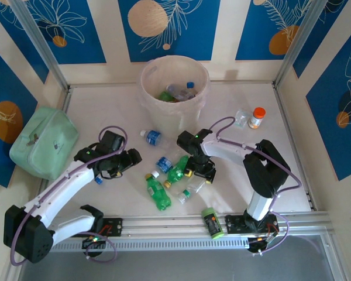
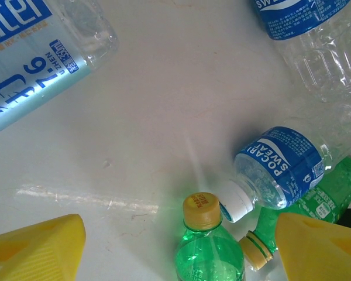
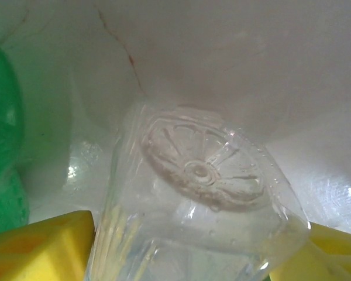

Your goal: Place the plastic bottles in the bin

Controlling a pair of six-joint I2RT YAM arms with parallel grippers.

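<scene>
The right end effector (image 3: 199, 221) is closing on a clear bottle (image 3: 200, 170) (base-first); the left end effector (image 2: 178, 218) gapes empty.

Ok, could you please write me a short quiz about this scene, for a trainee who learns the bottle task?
1. True or false: the bin already holds bottles.
2. The left gripper is: A. open, B. shut on a cap, C. shut on nothing.
3. Missing word: the right gripper is closing on a ___ plastic bottle, seen from its base.
Key: 1 true; 2 A; 3 clear.
</scene>
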